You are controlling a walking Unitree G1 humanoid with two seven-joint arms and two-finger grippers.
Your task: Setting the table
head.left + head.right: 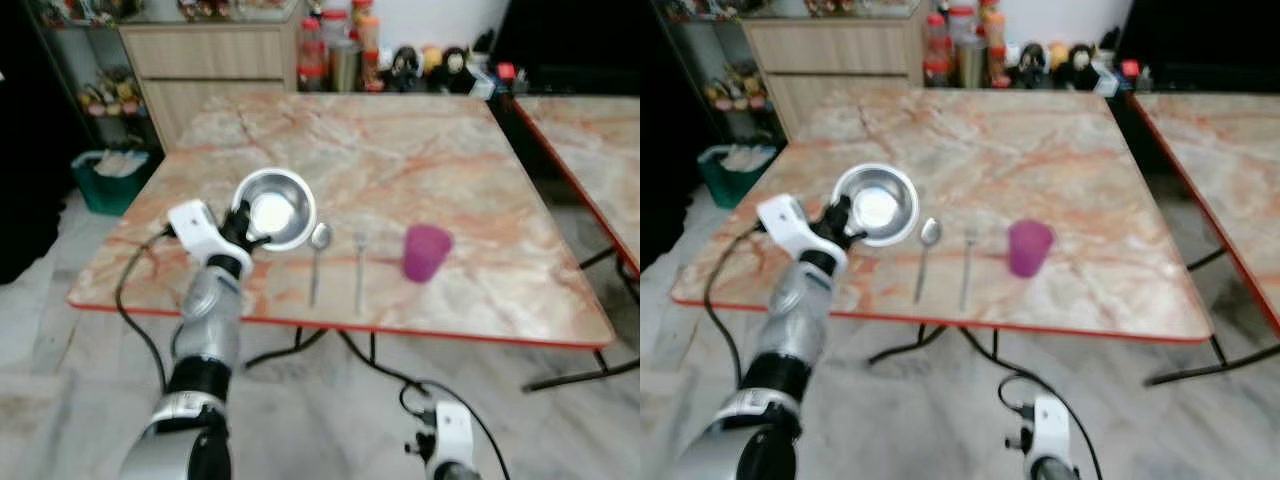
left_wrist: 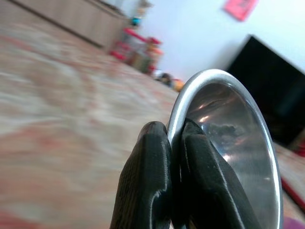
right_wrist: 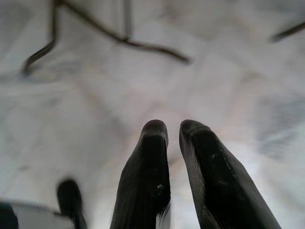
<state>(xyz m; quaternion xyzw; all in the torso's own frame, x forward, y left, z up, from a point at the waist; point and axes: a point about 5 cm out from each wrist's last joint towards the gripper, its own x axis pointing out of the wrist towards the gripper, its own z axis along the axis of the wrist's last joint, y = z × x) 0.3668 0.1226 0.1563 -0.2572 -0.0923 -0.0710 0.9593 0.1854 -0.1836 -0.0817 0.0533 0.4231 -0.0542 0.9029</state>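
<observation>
A steel bowl [image 1: 275, 208] is held over the near left part of the marble table [image 1: 380, 150], tipped up on its edge. My left gripper [image 1: 243, 226] is shut on its rim, one finger [image 2: 147, 186] outside and one inside the bowl [image 2: 238, 143]. To the bowl's right lie a spoon [image 1: 318, 255], a fork [image 1: 359, 268] and then a purple cup [image 1: 426, 251] standing upright. My right gripper [image 3: 172, 131] hangs low over the floor with its fingers close together and nothing between them.
Bottles and jars [image 1: 340, 50] stand beyond the table's far edge. A wooden cabinet [image 1: 210, 60] stands behind, with a green bin [image 1: 108, 175] to the left. A second marble table [image 1: 590, 150] is on the right. The table's red near edge [image 1: 330, 325] faces me.
</observation>
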